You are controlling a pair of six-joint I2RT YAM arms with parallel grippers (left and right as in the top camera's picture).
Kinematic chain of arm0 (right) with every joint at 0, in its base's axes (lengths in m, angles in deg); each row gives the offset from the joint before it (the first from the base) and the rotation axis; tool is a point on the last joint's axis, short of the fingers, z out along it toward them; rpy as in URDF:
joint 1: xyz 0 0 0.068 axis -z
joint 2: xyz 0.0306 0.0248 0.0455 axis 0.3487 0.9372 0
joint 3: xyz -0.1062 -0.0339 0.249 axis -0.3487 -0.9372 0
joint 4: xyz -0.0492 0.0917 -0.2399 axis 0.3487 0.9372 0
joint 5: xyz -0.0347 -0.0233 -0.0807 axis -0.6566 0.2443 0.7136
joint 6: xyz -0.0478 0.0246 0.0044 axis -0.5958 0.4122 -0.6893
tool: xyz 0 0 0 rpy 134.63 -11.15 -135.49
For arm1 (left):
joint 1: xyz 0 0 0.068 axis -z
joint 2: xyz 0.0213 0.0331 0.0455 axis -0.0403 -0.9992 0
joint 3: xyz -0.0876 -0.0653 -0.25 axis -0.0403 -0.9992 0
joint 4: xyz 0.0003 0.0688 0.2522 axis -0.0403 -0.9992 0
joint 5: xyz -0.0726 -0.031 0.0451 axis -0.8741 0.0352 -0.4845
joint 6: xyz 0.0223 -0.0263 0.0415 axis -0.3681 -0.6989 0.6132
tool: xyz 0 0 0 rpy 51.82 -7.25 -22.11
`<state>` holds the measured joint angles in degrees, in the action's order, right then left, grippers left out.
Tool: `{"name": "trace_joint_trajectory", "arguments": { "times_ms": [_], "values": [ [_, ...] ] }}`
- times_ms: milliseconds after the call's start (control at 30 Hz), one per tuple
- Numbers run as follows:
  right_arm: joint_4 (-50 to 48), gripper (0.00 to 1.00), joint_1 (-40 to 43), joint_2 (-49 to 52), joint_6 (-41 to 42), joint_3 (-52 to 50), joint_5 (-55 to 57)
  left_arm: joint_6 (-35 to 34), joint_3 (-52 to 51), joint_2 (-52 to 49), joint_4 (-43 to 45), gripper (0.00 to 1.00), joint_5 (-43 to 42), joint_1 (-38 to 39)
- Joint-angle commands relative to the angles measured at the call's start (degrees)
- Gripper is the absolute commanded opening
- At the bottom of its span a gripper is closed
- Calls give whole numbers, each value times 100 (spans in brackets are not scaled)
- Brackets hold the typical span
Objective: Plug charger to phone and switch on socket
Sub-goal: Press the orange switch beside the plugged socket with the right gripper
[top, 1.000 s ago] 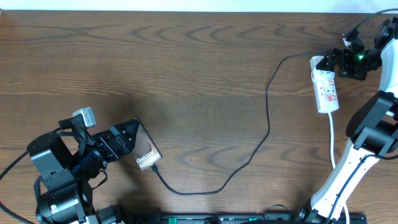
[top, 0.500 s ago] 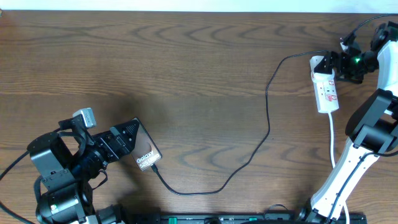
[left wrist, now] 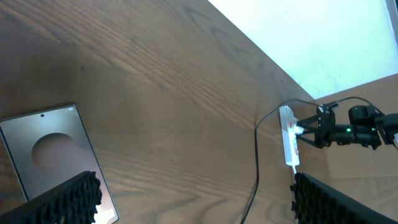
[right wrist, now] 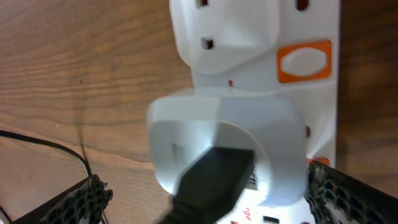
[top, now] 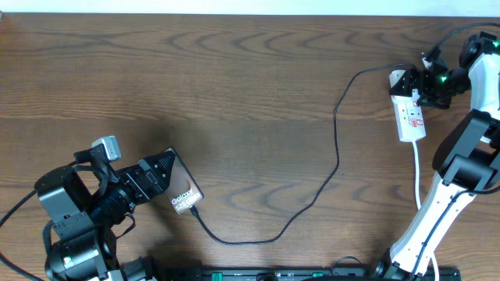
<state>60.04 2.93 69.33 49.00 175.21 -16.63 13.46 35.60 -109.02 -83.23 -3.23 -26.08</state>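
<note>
The bronze phone (top: 183,192) with "Galaxy" lettering lies at the front left; it also shows in the left wrist view (left wrist: 46,149). My left gripper (top: 162,165) is open, one finger over the phone's corner (left wrist: 193,202). The charger's thin black cable (top: 337,148) runs from the phone's near edge across the table to a black plug (right wrist: 214,180) in a white adapter (right wrist: 273,155) on the white socket strip (top: 411,115). My right gripper (top: 419,84) hovers over the strip's far end, open, its fingers either side of the adapter (right wrist: 205,194). An orange switch (right wrist: 303,62) shows beside it.
The strip's white cord (top: 417,178) runs toward the front past the right arm's white link (top: 433,211). Thick black base cables (top: 273,273) lie along the front edge. The table's far edge (top: 234,16) meets a white surface.
My right gripper has lowered a little over the socket strip's far end. The left arm, phone and cable have not moved.
</note>
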Motion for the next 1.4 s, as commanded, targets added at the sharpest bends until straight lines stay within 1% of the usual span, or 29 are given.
{"name": "trace_joint_trajectory", "arguments": {
  "times_ms": [0, 300, 567, 767, 967, 1133, 1233, 1367],
  "values": [
    [11, 99, -197, 90, 55, -44, -107, 72, 17, 4, -50, 97, 35, 2],
    [24, 99, -365, 90, 140, -81, -107, 72, 17, 4, -133, 97, 33, 2],
    [68, 99, -391, 92, 144, -149, -122, 72, 17, 4, -136, 100, 33, 2],
    [79, 99, -387, 92, 142, -149, -651, 72, 17, 4, -140, 100, 31, 2],
    [120, 99, -387, 92, 142, -151, -951, 72, 17, 4, -177, 100, 33, 2],
    [98, 99, -387, 92, 142, -151, -863, 72, 17, 4, -179, 100, 33, 2],
    [52, 99, -352, 90, 363, -142, -538, 72, 17, 4, -179, 100, 33, 2],
    [20, 99, -170, 87, 551, -96, -380, 70, 17, 4, -177, 99, 33, 2]
  ]
}}
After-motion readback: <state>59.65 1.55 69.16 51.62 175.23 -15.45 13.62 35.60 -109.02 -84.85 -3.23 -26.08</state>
